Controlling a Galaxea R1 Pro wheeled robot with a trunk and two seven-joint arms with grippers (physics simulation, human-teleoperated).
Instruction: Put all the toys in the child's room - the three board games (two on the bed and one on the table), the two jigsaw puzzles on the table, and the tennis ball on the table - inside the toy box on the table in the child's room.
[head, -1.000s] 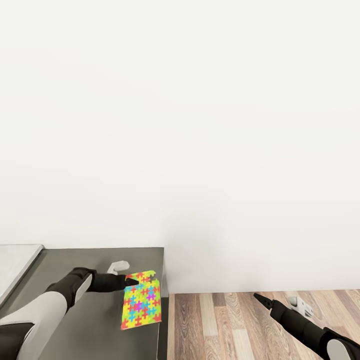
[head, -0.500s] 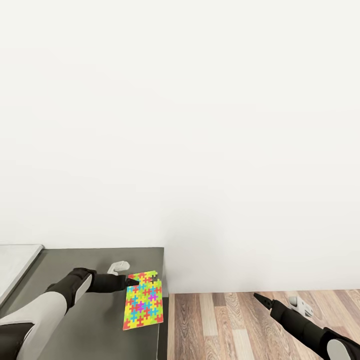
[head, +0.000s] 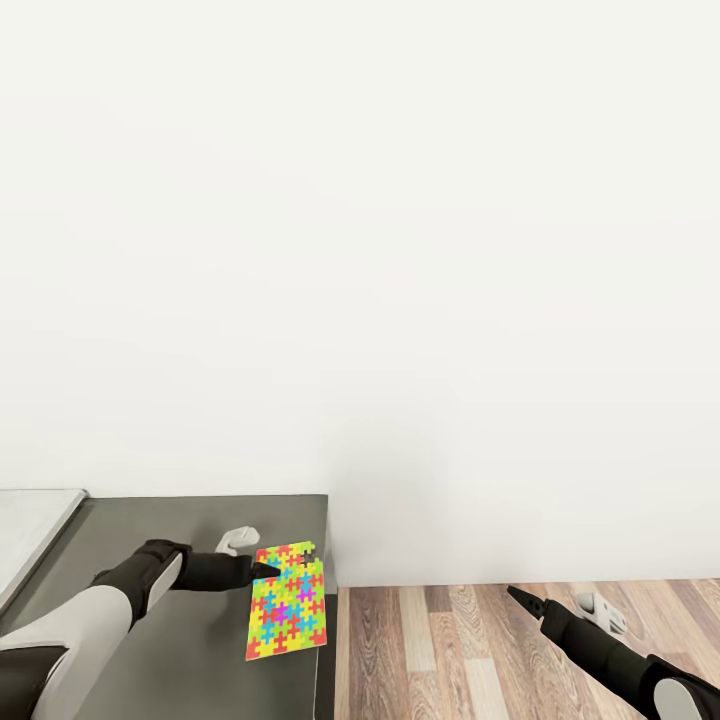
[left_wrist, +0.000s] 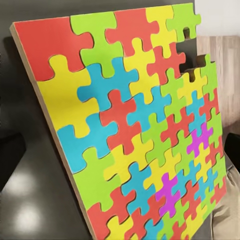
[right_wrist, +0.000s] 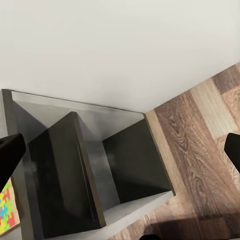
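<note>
Multicoloured jigsaw puzzle (head: 286, 602), one corner piece missing, under left claw (head: 262, 568).

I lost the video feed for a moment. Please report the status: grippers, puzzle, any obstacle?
Left gripper at jigsaw puzzle edge, not gripping. Puzzle flat on dark grey side unit. Right gripper free above wood floor. Toy box out of sight.

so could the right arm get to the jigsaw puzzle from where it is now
Probably not without moving. The right gripper hangs over the wood floor, off the end of the dark unit, while the jigsaw puzzle sits at the left gripper. Nothing stands between them.
</note>
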